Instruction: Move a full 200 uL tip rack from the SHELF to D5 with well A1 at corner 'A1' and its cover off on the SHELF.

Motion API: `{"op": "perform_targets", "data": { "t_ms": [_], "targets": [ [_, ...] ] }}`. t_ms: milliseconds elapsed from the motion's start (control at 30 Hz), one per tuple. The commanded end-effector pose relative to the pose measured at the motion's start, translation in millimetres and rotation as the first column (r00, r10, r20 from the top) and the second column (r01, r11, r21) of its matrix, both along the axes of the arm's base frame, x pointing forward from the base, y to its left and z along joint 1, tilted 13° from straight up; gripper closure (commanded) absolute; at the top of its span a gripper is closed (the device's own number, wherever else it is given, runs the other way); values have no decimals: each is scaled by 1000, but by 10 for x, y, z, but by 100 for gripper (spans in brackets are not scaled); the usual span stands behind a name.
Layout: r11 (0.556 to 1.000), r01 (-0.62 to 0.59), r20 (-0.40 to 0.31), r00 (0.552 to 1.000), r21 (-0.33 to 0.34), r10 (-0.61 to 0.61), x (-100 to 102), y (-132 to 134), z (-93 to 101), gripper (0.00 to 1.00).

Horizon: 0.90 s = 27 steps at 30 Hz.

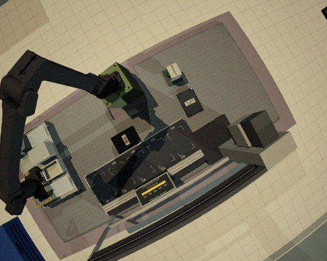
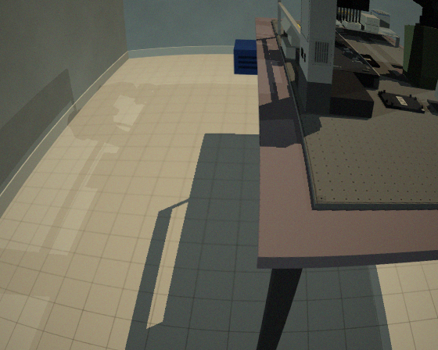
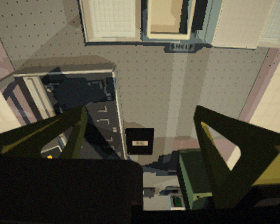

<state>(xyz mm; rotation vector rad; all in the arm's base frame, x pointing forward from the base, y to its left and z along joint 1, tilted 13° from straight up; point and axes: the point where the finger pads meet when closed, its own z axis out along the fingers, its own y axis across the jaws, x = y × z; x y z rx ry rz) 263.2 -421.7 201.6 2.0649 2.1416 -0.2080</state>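
Note:
My gripper [image 1: 36, 187] is open and empty. It hangs over the near end of the SHELF [image 1: 46, 163] at the table's left end. It covers most of a yellow-framed tip rack [image 1: 41, 200]. Next to that rack stands a pale covered rack [image 1: 63, 185]. Beyond it stand an open cream reservoir [image 1: 54, 168] and two more pale covered items [image 1: 38, 145]. In the wrist view my fingers spread wide. Above them show a pale covered rack [image 3: 110, 20], the reservoir [image 3: 167, 17] and the SHELF label [image 3: 181, 46]. The liquid handler deck [image 1: 142, 165] with its corner brackets holds no labware.
Two black nest plates [image 1: 125, 139] [image 1: 190, 102] lie on the table. The READY key box [image 1: 174, 72] stands at the far side. The arm's green base [image 1: 119, 86] is behind the deck. The handler's tall grey housing [image 1: 254, 128] is at the right. A blue bin [image 1: 9, 245] stands on the floor.

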Motion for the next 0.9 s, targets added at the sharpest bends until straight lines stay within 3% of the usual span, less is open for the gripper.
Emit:
{"op": "perform_targets", "data": {
  "t_ms": [0, 467, 533, 567, 633, 667, 867],
  "targets": [
    [998, 12, 39, 999, -58, -9, 62, 41, 221, 0],
    [999, 12, 40, 999, -53, -9, 27, 702, 32, 0],
    [999, 12, 40, 999, -53, -9, 27, 702, 32, 0],
    [995, 38, 78, 996, -95, -31, 46, 507, 283, 0],
    [996, 37, 61, 998, -75, -32, 61, 488, 169, 0],
    [998, 12, 50, 999, -63, -9, 201, 561, 117, 0],
    [999, 11, 40, 999, -47, -9, 479, 623, 108, 0]
  ]
}}
